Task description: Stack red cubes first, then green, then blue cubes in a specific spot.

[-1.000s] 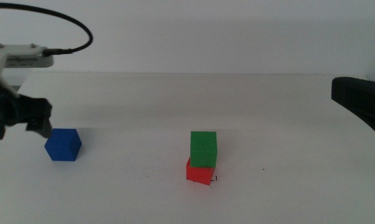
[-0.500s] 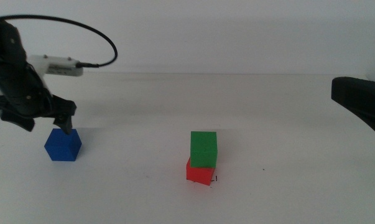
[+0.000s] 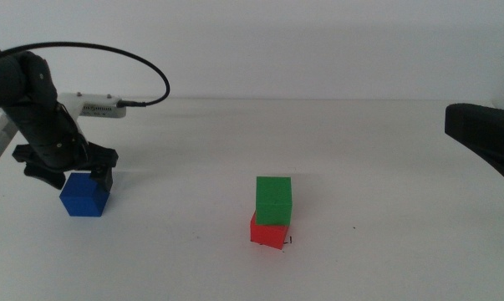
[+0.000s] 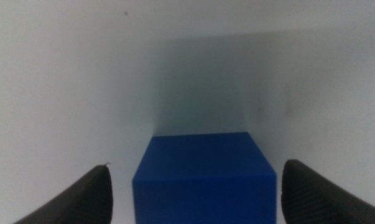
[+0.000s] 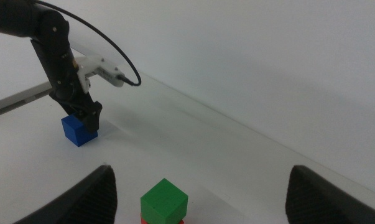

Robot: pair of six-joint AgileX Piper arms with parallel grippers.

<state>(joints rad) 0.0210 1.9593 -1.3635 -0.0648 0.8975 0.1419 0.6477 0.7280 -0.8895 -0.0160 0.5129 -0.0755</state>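
Three cubes were on the white table [image 3: 385, 167], and two of them were already stacked. The green cube [image 3: 273, 200] sat on top of the red cube [image 3: 264, 234] just below the table's centre, toward six o'clock, slightly askew so that a red corner stuck out underneath. A tiny black pen mark [image 3: 288, 241] peeked out at the red cube's four o'clock corner, so the stack stood on the marked spot.

Over at nine o'clock, the blue cube [image 3: 85, 195] stood alone on the table, well apart from the stack. The left gripper [image 3: 72, 177] hovered right over it, arm reaching in from the left with its black cable [image 3: 126, 57] looping overhead. In the left wrist view the claw was spread wide: one dark jaw on either side of the blue cube [image 4: 204, 179], with white table showing in the gap on both sides, neither jaw touching it. Nothing was held; the cube sat squarely between the jaws.

The right gripper [image 5: 199, 190] waited at three o'clock, its dark bulk at the edge of the middle view. Its jaws also stood wide apart and empty, with the green cube [image 5: 164, 200] seen between them, farther off on the table.
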